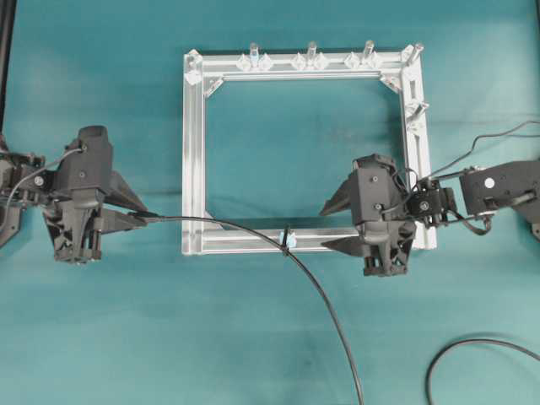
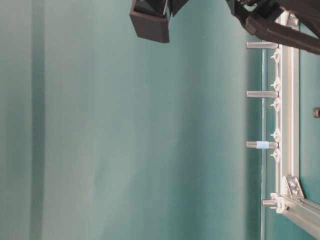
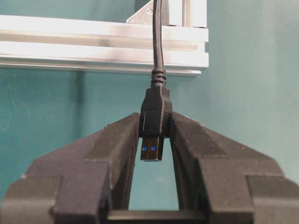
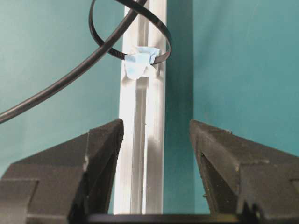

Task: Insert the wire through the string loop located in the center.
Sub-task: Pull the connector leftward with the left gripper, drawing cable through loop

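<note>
Two pads of my left gripper (image 3: 153, 144) pinch the wire (image 1: 325, 305) by its stiff plug; the light, limp cable trails right through the string loop (image 4: 133, 35). My right gripper (image 4: 155, 135) gapes wide, empty.

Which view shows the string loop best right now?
The right wrist view: the string loop fills the upper frame, taped in pale blue to the frame bar, with the wire passing through it. Overhead, the loop is only a tiny dark mark. The table-level and left wrist views do not show it.
</note>
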### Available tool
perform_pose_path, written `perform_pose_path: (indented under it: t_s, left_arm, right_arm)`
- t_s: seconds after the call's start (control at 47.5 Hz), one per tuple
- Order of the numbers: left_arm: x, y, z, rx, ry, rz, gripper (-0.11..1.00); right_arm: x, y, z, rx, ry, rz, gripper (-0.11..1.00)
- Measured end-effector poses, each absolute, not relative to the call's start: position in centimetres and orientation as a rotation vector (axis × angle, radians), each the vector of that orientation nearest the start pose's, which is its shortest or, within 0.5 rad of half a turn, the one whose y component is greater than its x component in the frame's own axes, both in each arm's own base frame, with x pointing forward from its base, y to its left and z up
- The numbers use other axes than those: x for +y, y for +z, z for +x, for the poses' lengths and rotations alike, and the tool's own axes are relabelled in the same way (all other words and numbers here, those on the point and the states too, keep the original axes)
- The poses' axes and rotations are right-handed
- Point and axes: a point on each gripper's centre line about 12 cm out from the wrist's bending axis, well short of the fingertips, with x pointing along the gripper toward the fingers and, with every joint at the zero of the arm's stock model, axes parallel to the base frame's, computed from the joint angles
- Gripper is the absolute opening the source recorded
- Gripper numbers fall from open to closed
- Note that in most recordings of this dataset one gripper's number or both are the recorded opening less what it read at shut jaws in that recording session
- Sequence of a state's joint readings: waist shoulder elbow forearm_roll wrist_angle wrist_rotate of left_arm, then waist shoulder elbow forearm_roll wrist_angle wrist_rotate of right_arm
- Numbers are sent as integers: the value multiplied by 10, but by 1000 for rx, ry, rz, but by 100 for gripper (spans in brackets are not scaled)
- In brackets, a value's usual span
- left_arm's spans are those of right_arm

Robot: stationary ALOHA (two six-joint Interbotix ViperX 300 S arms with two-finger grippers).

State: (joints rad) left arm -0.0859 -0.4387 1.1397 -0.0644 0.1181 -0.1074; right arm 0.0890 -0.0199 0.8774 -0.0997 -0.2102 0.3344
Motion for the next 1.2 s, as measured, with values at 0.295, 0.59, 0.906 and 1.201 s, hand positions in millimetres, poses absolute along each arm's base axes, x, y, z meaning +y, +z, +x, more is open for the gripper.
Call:
perform_pose_path:
  t_s: [0.295,0.59,0.906,1.201]
  left_arm:
    - [-22,131,237,871,-17,-124,22]
    - [-29,110,243,905,-34,-109,22]
    - [-30,106,243,918,-36,-106,22]
    - [-30,105,242,937,-35,-106,35]
  right_arm:
    - [33,130,343,657,29,206,60]
    - [33,130,343,657,29,206,60]
    - [33,130,342,659,28,206,60]
    - [33,130,343,657,29,206,60]
